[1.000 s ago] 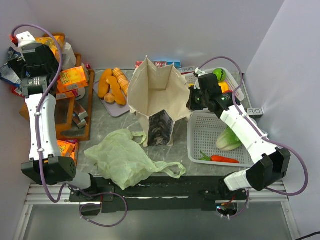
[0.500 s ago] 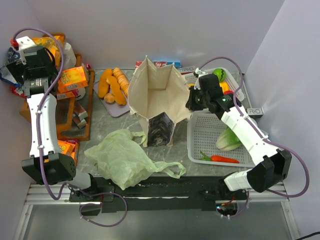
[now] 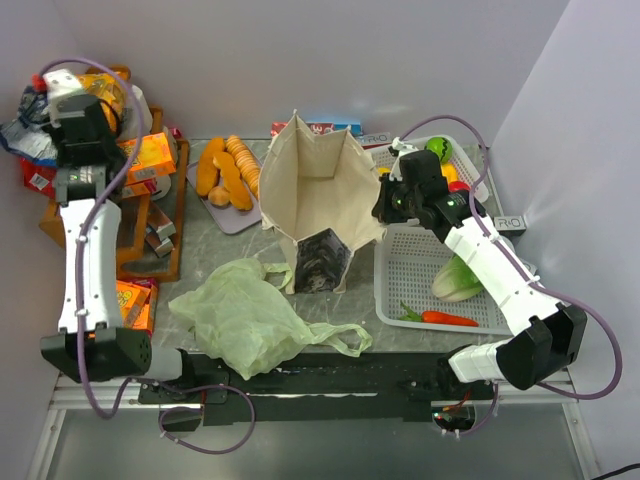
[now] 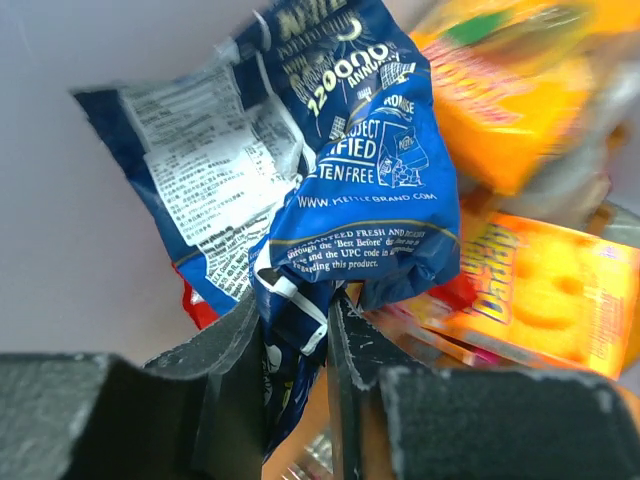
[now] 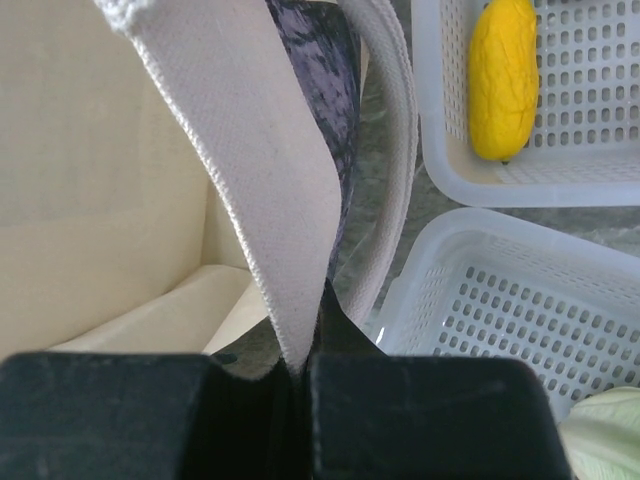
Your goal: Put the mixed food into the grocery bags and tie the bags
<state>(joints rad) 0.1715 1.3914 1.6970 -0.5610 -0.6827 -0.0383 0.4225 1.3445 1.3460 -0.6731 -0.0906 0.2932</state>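
The left fingers (image 4: 232,385) are pinching, seemingly firmly, the blue packet (image 4: 350,170) over the rack (image 3: 182,210) at ten o'clock. The tote (image 3: 315,190) is standing toward their four o'clock, its rim (image 5: 265,200) being clamped by the right fingers (image 5: 420,420).

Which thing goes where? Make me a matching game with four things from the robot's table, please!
Things:
1. blue snack packet
2. tote rim
3. carrot
4. green plastic bag

Places:
A. lying crumpled on the table
B. pinched by the left gripper
C. in the near white basket
D. pinched by the right gripper

Pairs: 1-B, 2-D, 3-C, 4-A
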